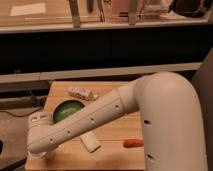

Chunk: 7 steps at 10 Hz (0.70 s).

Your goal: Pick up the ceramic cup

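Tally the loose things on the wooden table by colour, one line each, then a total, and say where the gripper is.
Green: 1, the green dish
White: 2, a packet and a small white block
Orange: 1, an orange piece
Total: 4
The gripper is at the table's front left corner, hidden under the arm's wrist; no ceramic cup shows.
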Tool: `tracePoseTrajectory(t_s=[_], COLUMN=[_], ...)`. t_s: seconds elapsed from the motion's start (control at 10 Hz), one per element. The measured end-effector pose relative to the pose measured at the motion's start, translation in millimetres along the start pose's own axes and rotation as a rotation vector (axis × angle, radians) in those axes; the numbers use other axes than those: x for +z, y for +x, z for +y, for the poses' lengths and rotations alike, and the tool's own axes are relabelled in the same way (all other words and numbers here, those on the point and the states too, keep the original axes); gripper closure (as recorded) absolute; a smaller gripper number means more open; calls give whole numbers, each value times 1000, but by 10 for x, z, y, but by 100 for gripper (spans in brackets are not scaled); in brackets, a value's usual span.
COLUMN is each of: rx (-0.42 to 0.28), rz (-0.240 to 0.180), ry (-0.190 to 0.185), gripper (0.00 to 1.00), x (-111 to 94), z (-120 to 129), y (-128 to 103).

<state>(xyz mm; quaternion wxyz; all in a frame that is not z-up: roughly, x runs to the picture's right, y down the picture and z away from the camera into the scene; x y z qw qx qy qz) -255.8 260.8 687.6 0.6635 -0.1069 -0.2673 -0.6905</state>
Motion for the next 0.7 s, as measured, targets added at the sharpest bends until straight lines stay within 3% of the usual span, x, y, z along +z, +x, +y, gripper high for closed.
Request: tracePoseTrajectory(t_s=[0.2, 0.7], rx=[3, 0], rz=[-3, -16], ry=[2, 11], gripper=[79, 32], x=[-38, -139], z=[31, 84], y=[41, 146])
